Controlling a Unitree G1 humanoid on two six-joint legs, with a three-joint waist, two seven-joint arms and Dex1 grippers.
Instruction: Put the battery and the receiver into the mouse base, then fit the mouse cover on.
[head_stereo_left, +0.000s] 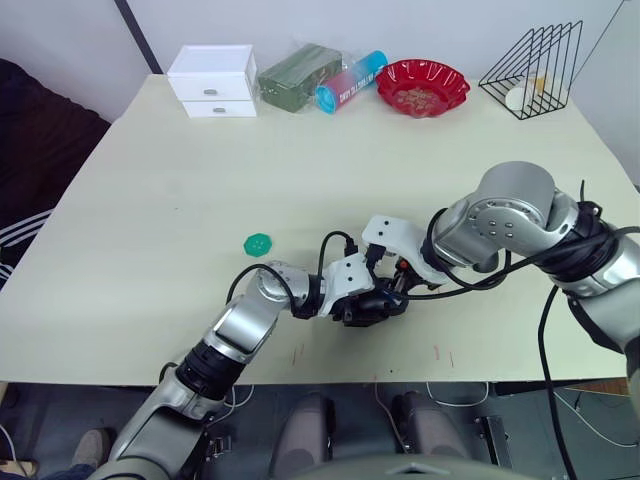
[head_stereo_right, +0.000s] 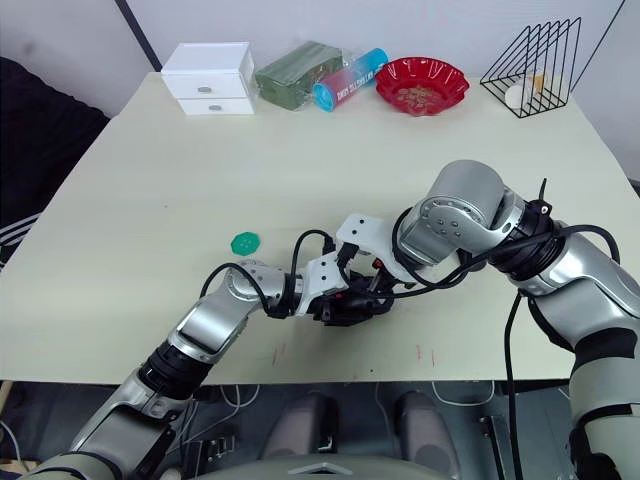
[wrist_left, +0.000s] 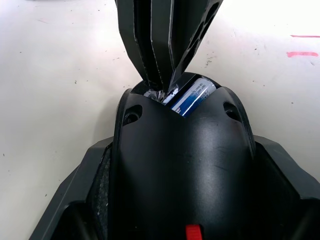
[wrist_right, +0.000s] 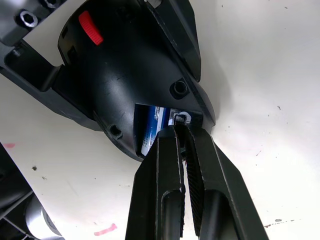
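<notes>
head cams: you've got both grippers meeting at the near-centre of the table (head_stereo_left: 150, 180); left gripper (head_stereo_left: 372, 300) and right gripper (head_stereo_left: 398, 283) crowd one black lump, the mouse base (head_stereo_left: 365, 310), detail lost there; green cap (head_stereo_left: 258, 243) sits well apart to the robot's left; far edge holds white drawer box (head_stereo_left: 212, 80), green pack (head_stereo_left: 298, 75), blue-pink tube (head_stereo_left: 350, 82), red bowl (head_stereo_left: 422, 87), wire rack (head_stereo_left: 533, 68).

wrist cams give what the head cams can't: l wrist shows the mouse base held between the left fingers, one each side of the shell, red patch (wrist_left: 192, 232) at the wrist end, open bay at the far end; battery (wrist_left: 192, 95), blue-white, lies in that bay, long axis slanted across the bay; r wrist shows same bay, battery (wrist_right: 150, 130) beside a small slot.

right fingers (wrist_right: 162, 190) pinched nearly together, tips at the bay rim beside the battery; a small silvery bit at the tips, can't tell what it is; base long axis runs along the left gripper's line.
</notes>
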